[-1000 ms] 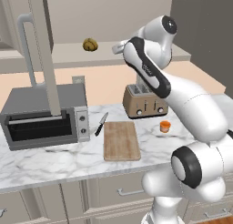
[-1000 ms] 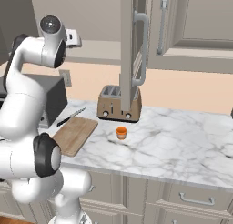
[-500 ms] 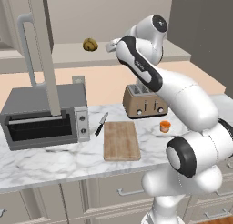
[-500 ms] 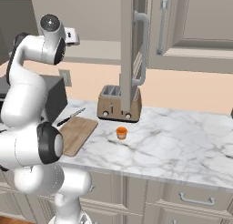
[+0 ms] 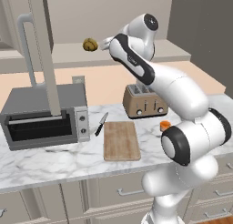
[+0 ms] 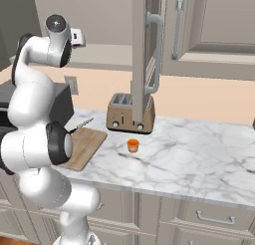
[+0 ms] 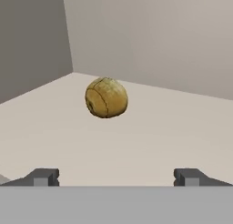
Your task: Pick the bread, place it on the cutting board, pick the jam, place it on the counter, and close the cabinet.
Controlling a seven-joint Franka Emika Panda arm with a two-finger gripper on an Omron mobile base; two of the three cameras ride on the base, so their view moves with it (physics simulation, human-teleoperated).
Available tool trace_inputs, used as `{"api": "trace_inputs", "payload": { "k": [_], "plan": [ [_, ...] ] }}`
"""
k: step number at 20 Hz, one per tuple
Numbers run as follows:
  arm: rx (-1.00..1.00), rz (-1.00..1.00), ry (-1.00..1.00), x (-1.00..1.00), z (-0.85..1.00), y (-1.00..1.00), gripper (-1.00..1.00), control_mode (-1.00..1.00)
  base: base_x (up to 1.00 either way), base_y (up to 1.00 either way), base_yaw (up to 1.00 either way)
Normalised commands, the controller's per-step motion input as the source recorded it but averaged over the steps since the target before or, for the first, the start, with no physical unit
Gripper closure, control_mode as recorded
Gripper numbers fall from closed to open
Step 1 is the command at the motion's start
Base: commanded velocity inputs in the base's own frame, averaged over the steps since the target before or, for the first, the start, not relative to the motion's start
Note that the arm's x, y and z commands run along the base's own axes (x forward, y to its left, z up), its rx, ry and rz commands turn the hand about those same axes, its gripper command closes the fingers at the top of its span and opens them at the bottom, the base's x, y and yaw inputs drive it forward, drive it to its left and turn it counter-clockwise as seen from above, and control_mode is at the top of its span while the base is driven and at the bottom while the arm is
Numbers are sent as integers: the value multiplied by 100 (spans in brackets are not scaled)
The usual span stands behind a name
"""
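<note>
The bread (image 7: 107,98) lies on the cabinet shelf (image 7: 150,150), toward eleven o'clock in the hand view; the fingers (image 7: 184,176) are spread wide, nothing held; it could be knocked rolling if approached off-centre

On the marble counter (image 6: 199,154): toaster (image 6: 130,113); knife (image 5: 102,124); cutting board (image 5: 121,141); jam (image 6: 133,145); oven (image 5: 45,118).

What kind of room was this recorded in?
Most likely a kitchen, apparently simulated: a brown two-knob toaster and a grey box-shaped oven stand on a white, grey-veined marble counter, with beige panelled drawers underneath.
</note>
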Motion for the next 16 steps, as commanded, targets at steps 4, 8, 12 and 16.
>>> {"api": "trace_inputs", "payload": {
  "k": [4, 8, 12, 16],
  "plan": [
    [0, 2, 0, 31, 0, 13, -100, -100, 0, 0, 0],
    [0, 2, 0, 29, 0, 14, -100, -100, 0, 0, 0],
    [0, 2, 0, 32, 0, 11, -100, -100, 0, 0, 0],
    [0, 1, 0, 31, 0, 10, -100, -100, 0, 0, 0]
  ]
}}
